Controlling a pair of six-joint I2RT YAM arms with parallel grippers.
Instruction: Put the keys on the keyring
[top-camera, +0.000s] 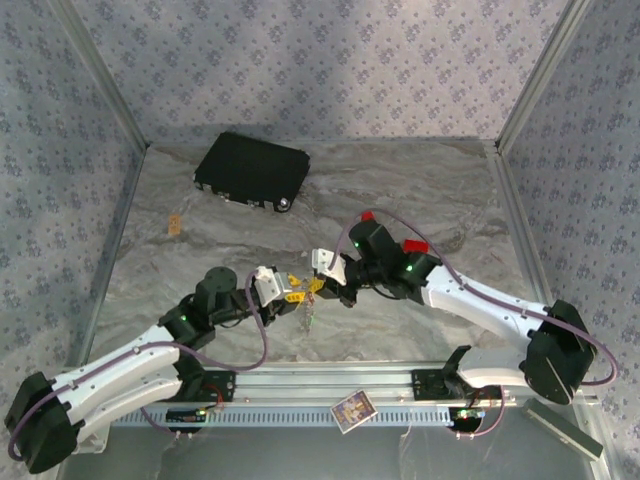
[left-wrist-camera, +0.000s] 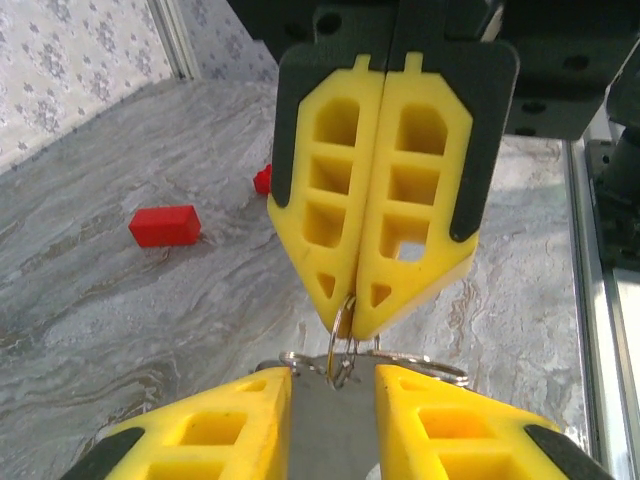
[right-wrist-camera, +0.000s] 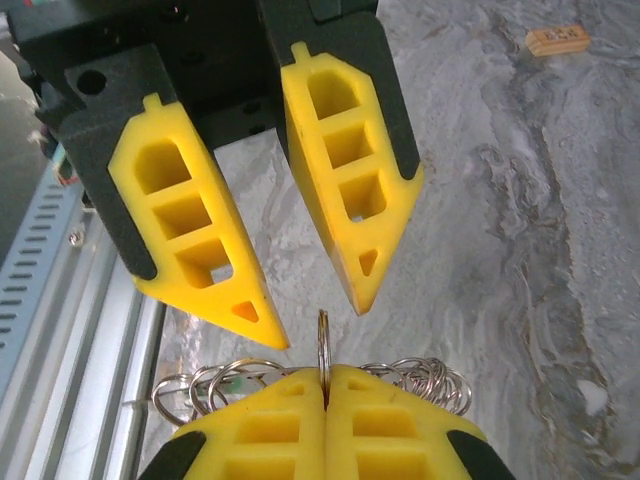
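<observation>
My right end effector (right-wrist-camera: 325, 385) pinches the keyring (right-wrist-camera: 323, 345) upright, so my left end effector (right-wrist-camera: 315, 322), fingers slightly parted, can reach it.

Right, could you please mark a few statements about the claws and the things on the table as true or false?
1. The right claw is shut on a thin metal ring. True.
2. The left claw is clamped tight shut. False: its fingers stand apart, with a clear gap between them.
3. The black case lies at the far side of the table, away from both claws. True.
4. The red blocks are stacked on the black case. False: they lie on the table apart from the case, over by the right arm.
</observation>
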